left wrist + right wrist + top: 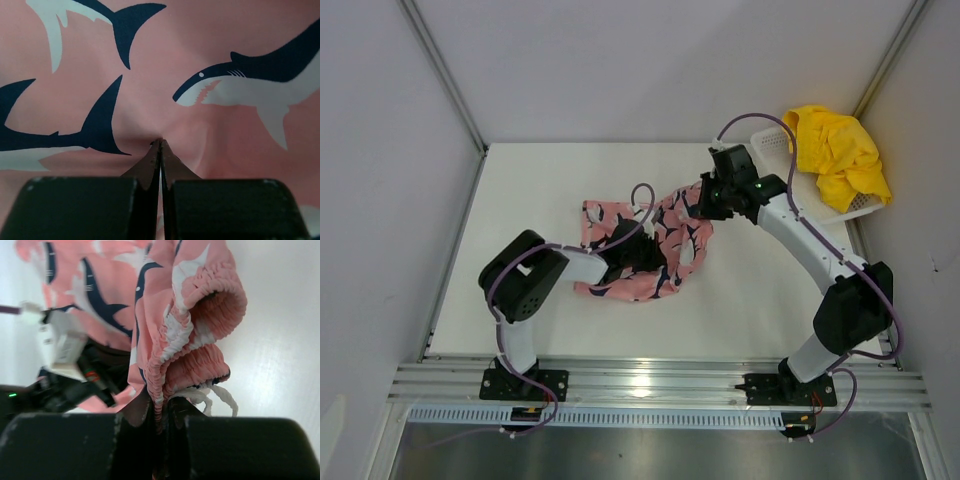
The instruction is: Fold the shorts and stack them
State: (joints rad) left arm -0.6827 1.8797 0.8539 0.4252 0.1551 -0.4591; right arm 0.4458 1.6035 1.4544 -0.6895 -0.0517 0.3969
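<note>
Pink shark-print shorts [680, 238], long axis left-right, elastic waistband [200, 315] at right end.

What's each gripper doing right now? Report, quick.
Left gripper: closed, pinching the pink shorts.
Right gripper: closed on the waistband of the same shorts.

Matt cloth pink shorts [150, 85], smooth table [545, 180]

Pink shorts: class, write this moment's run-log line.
left gripper jaws shut on pink shark-print shorts | right gripper jaws pinching waistband | yellow shorts on mesh basket
</note>
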